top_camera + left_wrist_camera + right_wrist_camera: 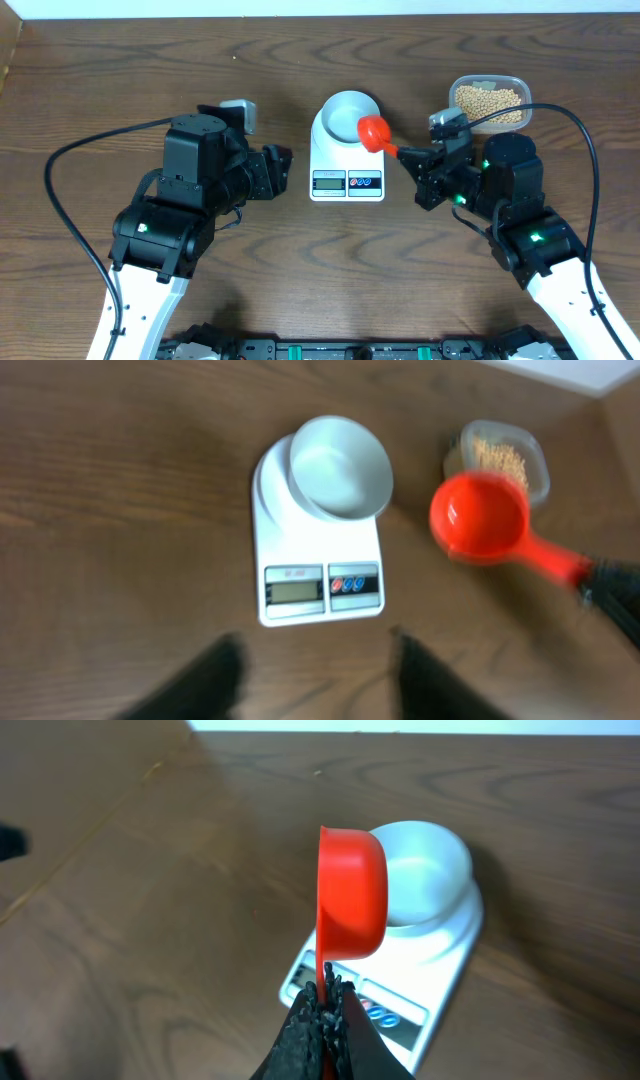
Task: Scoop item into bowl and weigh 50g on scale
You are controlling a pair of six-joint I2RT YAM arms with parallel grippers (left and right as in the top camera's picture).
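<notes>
The white scale (347, 183) stands mid-table with the pale bowl (350, 112) on it; the bowl looks empty. Both also show in the left wrist view, scale (320, 560) and bowl (340, 465), and in the right wrist view, scale (440, 970) and bowl (425, 880). My right gripper (415, 158) is shut on the handle of a red scoop (375, 131), whose cup hangs at the bowl's right rim. The scoop (350, 890) is turned on its side; in the left wrist view the scoop (480, 517) looks empty. The beans (488, 100) lie in a clear tub. My left gripper (315, 660) is open, left of the scale.
The clear plastic tub (490, 82) stands at the back right, just behind my right arm; it also shows in the left wrist view (535, 455). Black cables loop from both arms over the brown wooden table (330, 260).
</notes>
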